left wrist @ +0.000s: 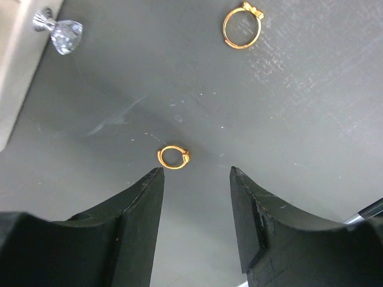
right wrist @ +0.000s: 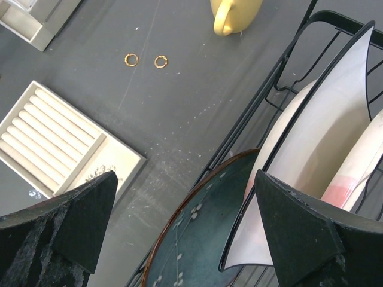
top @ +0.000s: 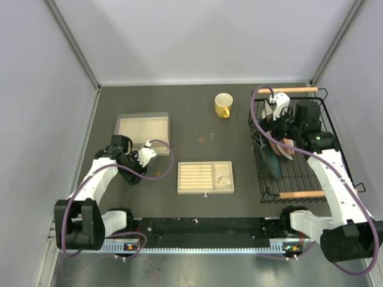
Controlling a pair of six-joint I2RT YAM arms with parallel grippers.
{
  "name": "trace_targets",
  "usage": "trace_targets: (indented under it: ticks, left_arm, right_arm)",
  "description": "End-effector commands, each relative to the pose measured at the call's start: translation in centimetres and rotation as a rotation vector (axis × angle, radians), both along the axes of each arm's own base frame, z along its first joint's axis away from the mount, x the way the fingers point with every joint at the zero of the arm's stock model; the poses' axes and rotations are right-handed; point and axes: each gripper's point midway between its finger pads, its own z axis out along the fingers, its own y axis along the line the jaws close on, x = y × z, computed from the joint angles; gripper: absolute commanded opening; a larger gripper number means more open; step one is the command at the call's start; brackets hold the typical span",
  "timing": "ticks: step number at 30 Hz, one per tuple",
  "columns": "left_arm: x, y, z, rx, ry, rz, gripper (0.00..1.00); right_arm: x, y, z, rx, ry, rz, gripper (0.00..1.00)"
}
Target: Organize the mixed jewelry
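Observation:
The mixed jewelry lies scattered on the dark table. In the left wrist view a small gold ring (left wrist: 173,158) rests just beyond my left gripper (left wrist: 196,170), nearer its left fingertip. The jaws stand apart with nothing between them. A larger gold ring (left wrist: 242,27) lies farther off. From above, the left gripper (top: 145,169) sits beside a ring (top: 157,174). Two more rings (right wrist: 131,59) (right wrist: 160,61) lie near the yellow mug (right wrist: 235,13). A silvery cluster (top: 224,177) sits in the cream jewelry box (top: 205,169). My right gripper (right wrist: 185,176) hangs open over the dish rack, holding nothing.
A black dish rack (top: 296,173) at the right holds a teal plate (right wrist: 203,239) and white plates (right wrist: 311,149). A shallow cream tray (top: 142,127) lies at the back left. A crystal knob (left wrist: 60,30) juts from a cream edge in the left wrist view.

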Motion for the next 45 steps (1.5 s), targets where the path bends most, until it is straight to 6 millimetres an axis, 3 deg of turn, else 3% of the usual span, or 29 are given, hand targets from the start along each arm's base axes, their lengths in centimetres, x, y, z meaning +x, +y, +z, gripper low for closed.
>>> trace_targets:
  ticks: [1,37,45]
  left_arm:
    - [0.1,0.4,-1.1,0.015,0.001,0.000,0.53]
    - [0.3,0.8,-3.4,0.040,0.064,0.006,0.42]
    - [0.5,1.6,-3.7,0.053,0.065,0.028,0.41]
  right_arm:
    - [0.1,0.5,1.3,0.008,-0.063,0.026,0.99]
    - [-0.1,-0.1,1.2,-0.009,-0.076,0.000,0.98]
    - [-0.2,-0.1,1.4,-0.008,-0.079,-0.004,0.98]
